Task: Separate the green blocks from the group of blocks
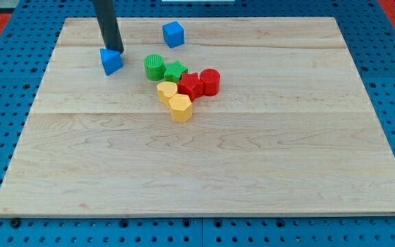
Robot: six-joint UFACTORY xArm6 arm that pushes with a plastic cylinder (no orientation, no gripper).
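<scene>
A: Where are the green ones?

B: Upper middle of the frame. The green cylinder (154, 66) sits at the cluster's left edge, the green star (175, 71) just right of it, touching the red star (190, 85); the red cylinder (210, 81) is further right. Below them are the yellow heart (166, 91) and yellow hexagon (180, 108).

A: And my tip (114, 52)?

B: Upper left, against the top of the blue triangle (111, 61), apart from the cluster. A blue cube (173, 33) sits near the desk's (204, 171) top edge.

A: A hand, apart or together?

B: There is none, only the rod.

A: How will they push?

B: Probably light, rigid, sliding easily. The cylinder may roll off a glancing push; press squarely on its lower right side. The star's notches should catch the tip better.
</scene>
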